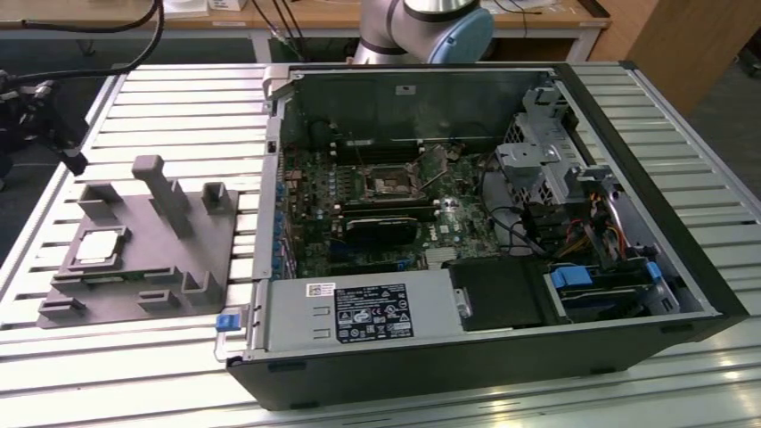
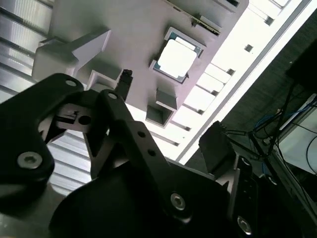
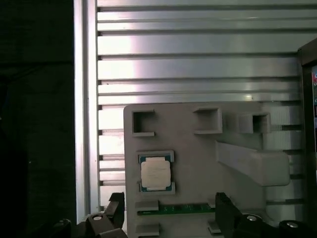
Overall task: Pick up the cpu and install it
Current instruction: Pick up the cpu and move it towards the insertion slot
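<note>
The cpu (image 1: 100,247) is a small silver square lying flat in a recess of the grey tray (image 1: 178,259), at the exterior view's left of the open computer case. Both wrist views look down on the cpu (image 3: 156,174) (image 2: 177,59) from well above. In the first wrist view my gripper (image 3: 168,210) is open, its two dark fingertips (image 3: 117,207) spread wide at the tray's near edge, and nothing is between them. The second wrist view shows the gripper (image 2: 171,111) as black linkages, apart from the chip. The dark square socket (image 1: 390,185) sits on the motherboard inside the case.
The tray carries upright blocks (image 1: 160,192) and a green memory stick (image 3: 173,209). The case (image 1: 476,223) is crowded with a drive cage, cables and a power supply (image 1: 356,312). The slatted metal table (image 1: 178,89) has a dark drop-off past its edge (image 3: 39,124).
</note>
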Tool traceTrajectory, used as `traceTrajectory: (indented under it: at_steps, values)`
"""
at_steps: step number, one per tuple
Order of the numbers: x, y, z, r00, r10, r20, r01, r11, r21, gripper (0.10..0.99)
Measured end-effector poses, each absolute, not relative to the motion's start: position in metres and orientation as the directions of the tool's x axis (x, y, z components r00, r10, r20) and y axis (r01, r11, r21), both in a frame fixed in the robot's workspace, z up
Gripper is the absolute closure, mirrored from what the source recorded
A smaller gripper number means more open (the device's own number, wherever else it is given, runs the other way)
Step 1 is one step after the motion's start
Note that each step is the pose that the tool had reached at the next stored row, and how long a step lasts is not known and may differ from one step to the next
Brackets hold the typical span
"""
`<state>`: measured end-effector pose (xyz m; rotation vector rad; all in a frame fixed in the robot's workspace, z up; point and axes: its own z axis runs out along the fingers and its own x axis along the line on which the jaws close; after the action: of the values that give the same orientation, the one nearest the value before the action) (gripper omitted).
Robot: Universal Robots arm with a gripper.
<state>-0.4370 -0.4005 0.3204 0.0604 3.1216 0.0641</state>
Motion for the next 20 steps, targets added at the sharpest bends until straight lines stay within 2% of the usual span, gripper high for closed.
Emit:
traceTrajectory:
  at_steps: [1, 2, 20]
  values:
    - [-0.437, -0.401, 0.319, -0.999, 0.037, -0.018, 0.036, 0.998, 0.041, 0.271]
    - [-0.437, -0.401, 0.317, -0.999, 0.036, -0.018, 0.035, 0.999, 0.041, 0.208]
    - [-0.437, -0.401, 0.292, -0.999, 0.036, -0.017, 0.035, 0.998, 0.044, 0.208]
